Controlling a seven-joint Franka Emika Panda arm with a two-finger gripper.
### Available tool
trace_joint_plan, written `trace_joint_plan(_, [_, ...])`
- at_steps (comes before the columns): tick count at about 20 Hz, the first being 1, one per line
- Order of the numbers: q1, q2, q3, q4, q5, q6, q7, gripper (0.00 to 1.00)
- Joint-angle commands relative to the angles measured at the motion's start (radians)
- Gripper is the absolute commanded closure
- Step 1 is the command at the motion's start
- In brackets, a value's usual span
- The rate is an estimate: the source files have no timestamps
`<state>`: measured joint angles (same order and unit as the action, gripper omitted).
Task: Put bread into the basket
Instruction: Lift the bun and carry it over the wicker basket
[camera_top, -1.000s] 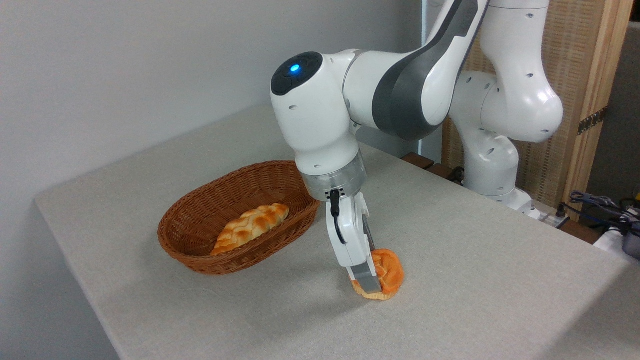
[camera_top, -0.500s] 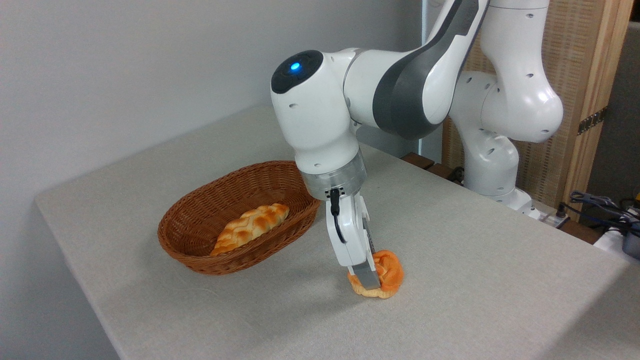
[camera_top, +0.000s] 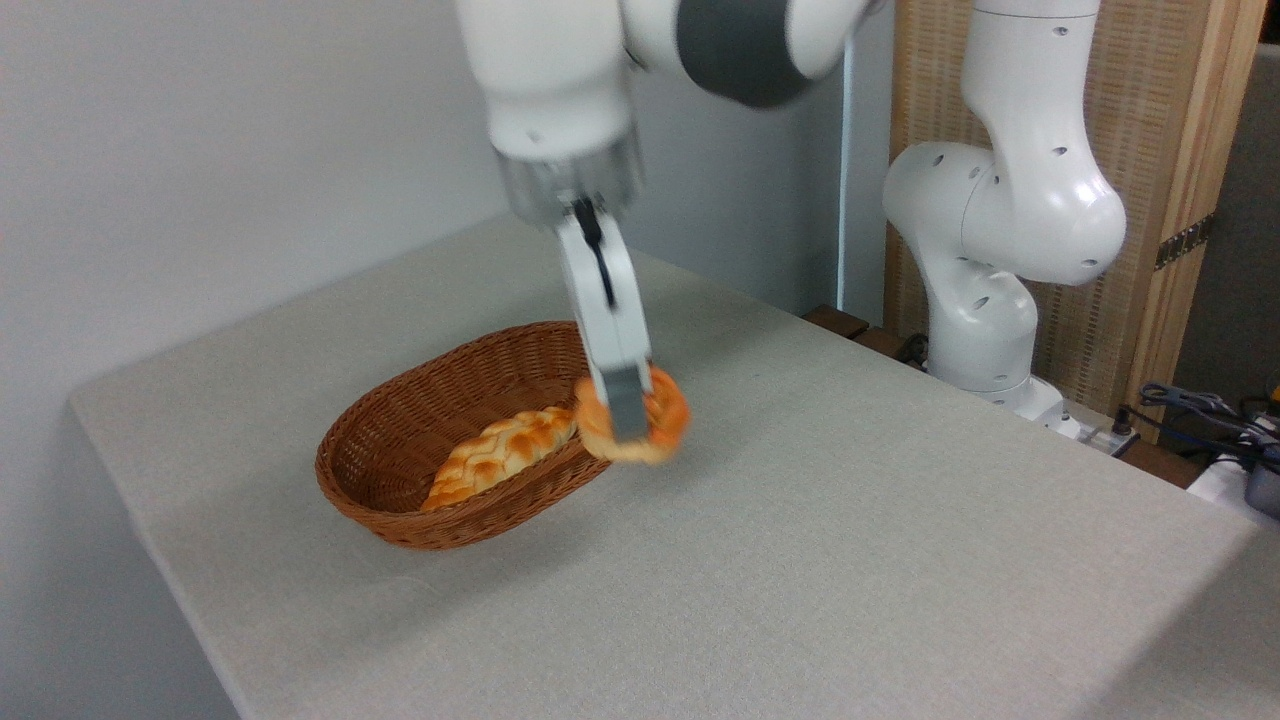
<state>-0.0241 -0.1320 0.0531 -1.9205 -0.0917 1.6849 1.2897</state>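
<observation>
The gripper (camera_top: 628, 415) hangs well above the table (camera_top: 850, 520), its fingers pointing down and clamped on the knotted bun (camera_top: 640, 418). The near finger crosses the bun's face, with golden crust bulging out on either side of it. The bun is clear of the table and is held roughly flat in the grip. The picture is motion-blurred here, so the far finger cannot be made out.

The relation that matters is bun to wicker basket (camera_top: 400, 500). The bun overlaps the basket's right-hand rim in this view, but from one camera I cannot tell whether it is above the rim or just beside it. The basket's open hollow lies to the left of the gripper, toward the table's left edge. Its long axis runs from near left to far right, and the braided loaf (camera_top: 500, 455) already lies along that axis. The bare weave lies in the far half, probably the better spot for release.
</observation>
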Motion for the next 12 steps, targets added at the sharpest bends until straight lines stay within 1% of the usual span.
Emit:
trace_joint_plan(1, [-0.002, 0.022, -0.088, 0.081, -0.043, -0.047, -0.286, 0.52])
trace_joint_plan(3, [-0.002, 0.022, -0.130, 0.087, -0.081, -0.045, -0.424, 0.48])
trace_joint_plan(4, [-0.002, 0.022, -0.163, 0.089, -0.088, -0.045, -0.475, 0.48])
trace_joint_plan(7, [-0.004, 0.043, -0.249, 0.089, -0.091, -0.027, -0.604, 0.42])
trace_joint_plan(9, [-0.007, 0.083, -0.301, 0.087, -0.088, 0.043, -0.691, 0.37])
trace_joint_plan(11, [-0.011, 0.126, -0.338, 0.086, -0.076, 0.129, -0.800, 0.24])
trace_joint_plan(12, [-0.013, 0.141, -0.348, 0.086, -0.068, 0.162, -0.819, 0.19])
